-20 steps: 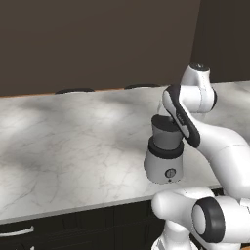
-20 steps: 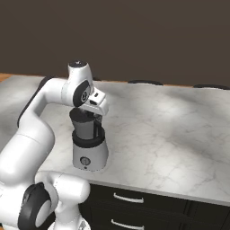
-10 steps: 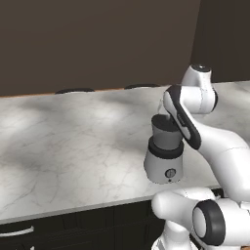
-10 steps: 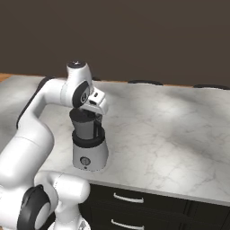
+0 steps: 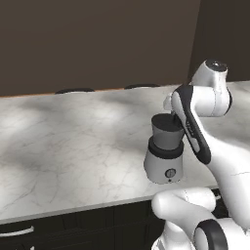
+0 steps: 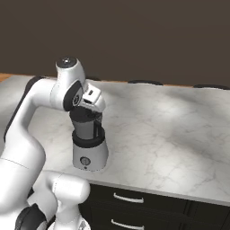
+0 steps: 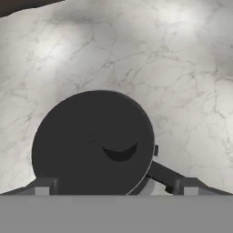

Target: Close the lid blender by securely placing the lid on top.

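seating lid (image 7: 93, 143) squarely on blender (image 5: 165, 161), lower centre; gripper (image 7: 113, 184) fingers spread apart; press straight down.

Dim, soft-shadowed, slightly blurry render

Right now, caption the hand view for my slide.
Looking down past the gripper at the dark round lid above the marble counter.
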Controlling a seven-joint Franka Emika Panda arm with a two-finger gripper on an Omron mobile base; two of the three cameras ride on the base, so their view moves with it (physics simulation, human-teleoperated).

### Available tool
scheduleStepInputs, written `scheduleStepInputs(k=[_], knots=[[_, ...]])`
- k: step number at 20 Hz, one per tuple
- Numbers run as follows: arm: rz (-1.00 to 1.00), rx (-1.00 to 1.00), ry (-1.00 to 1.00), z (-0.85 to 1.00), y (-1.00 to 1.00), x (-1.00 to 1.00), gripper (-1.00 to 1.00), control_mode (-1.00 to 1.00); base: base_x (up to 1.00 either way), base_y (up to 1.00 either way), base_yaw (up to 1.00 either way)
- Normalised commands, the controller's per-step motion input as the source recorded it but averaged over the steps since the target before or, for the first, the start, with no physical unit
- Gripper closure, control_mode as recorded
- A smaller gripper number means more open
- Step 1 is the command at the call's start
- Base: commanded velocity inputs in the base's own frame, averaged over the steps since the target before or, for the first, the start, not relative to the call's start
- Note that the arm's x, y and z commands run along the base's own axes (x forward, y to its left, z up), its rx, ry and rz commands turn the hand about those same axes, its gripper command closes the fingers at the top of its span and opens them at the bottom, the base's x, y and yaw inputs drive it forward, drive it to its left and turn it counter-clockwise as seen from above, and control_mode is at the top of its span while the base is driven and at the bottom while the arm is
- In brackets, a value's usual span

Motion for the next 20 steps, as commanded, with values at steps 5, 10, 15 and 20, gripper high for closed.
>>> scheduleStepInputs(k=[5,10,15,20], knots=[[0.00,0.00,-0.13,0.18,0.00,-0.74,-1.00,-1.00,0.00,0.00,0.00],[0.00,0.00,-0.13,0.10,0.00,-0.84,-1.00,-1.00,0.00,0.00,0.00],[0.00,0.00,-0.06,0.18,0.00,-0.65,-1.00,-1.00,0.00,0.00,0.00],[0.00,0.00,0.00,0.05,0.00,-0.22,-1.00,-1.00,0.00,0.00,0.00]])
